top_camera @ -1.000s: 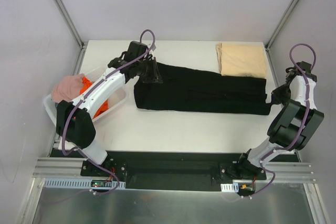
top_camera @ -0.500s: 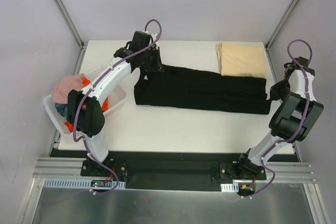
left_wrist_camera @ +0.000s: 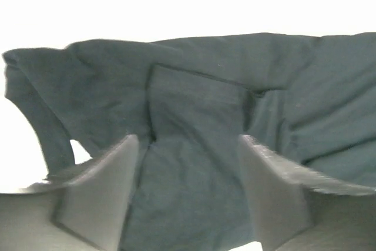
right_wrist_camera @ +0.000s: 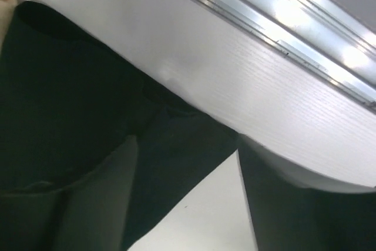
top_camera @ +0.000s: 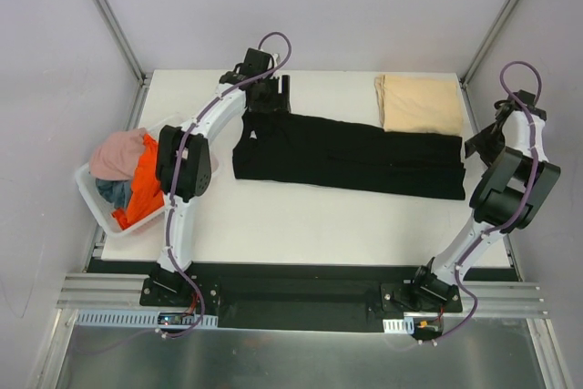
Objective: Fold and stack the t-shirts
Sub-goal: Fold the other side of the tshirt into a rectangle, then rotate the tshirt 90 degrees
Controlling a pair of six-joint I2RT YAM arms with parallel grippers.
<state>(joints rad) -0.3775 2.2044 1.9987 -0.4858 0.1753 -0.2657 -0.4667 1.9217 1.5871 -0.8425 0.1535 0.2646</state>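
A large black t-shirt (top_camera: 346, 154) lies across the middle of the table, folded into a long band. Over its back left corner hovers my left gripper (top_camera: 273, 97), open. In the left wrist view the black cloth (left_wrist_camera: 194, 104) lies flat and loose under the open left gripper (left_wrist_camera: 188, 145). My right gripper (top_camera: 475, 145) is open at the band's right end. In the right wrist view the black cloth (right_wrist_camera: 70, 86) lies under the open right gripper (right_wrist_camera: 185, 145), not pinched. A tan t-shirt (top_camera: 421, 104) lies folded at the back right.
A white basket (top_camera: 91, 196) at the table's left edge holds a pink t-shirt (top_camera: 117, 154), an orange one (top_camera: 144, 184) and a grey-blue one (top_camera: 114, 193). An aluminium frame rail (right_wrist_camera: 264, 27) runs just beyond the table's right edge, close to my right gripper.
Both grippers have opened and let go of the black t-shirt. The left arm swung toward the back of the table, uncovering the basket. The right gripper shifted slightly back.
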